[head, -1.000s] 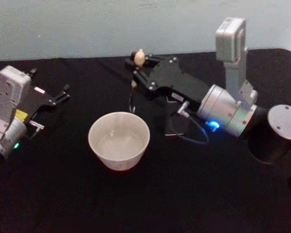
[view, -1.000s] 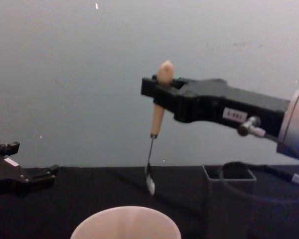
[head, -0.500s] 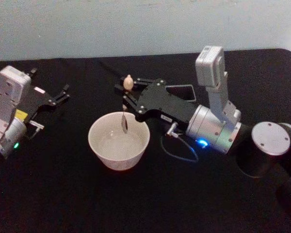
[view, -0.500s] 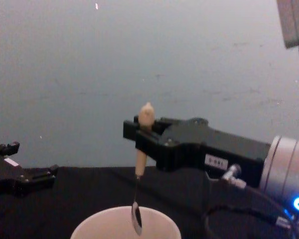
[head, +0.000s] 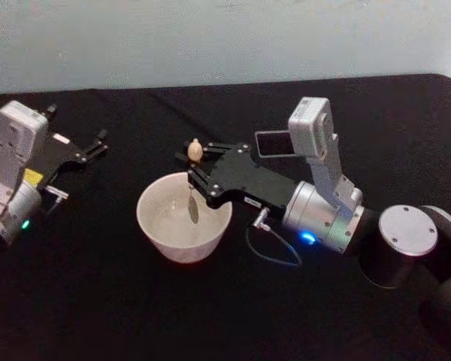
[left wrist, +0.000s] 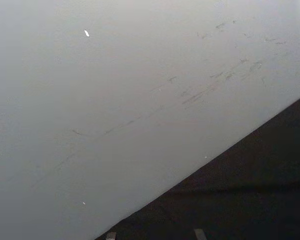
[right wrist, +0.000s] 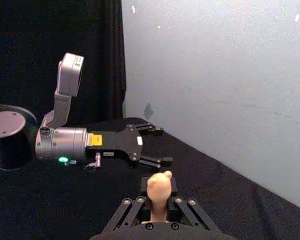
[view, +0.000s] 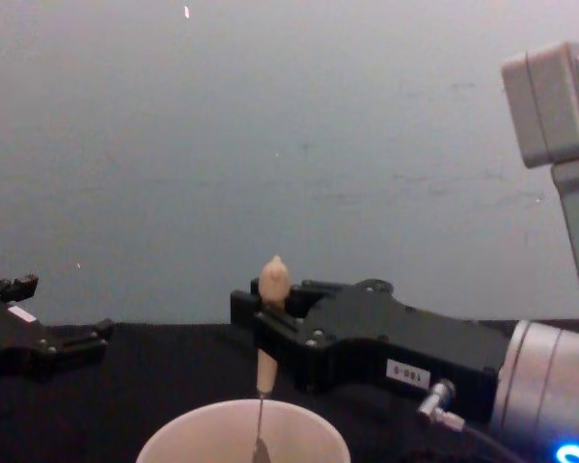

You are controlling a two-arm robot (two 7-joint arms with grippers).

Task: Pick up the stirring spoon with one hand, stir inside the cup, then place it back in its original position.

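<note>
Stirring spoon upright in right claw

The head view looks down, the chest view level; both share the cup.

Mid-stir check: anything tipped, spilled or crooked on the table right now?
Nothing stands out. The wide cream-white round cup sits upright with no spill visible; the wooden-handled metal stirring spoon hangs near-vertical into it, gripped by the right claw. The left claw rests parked, open, at the left.
</note>
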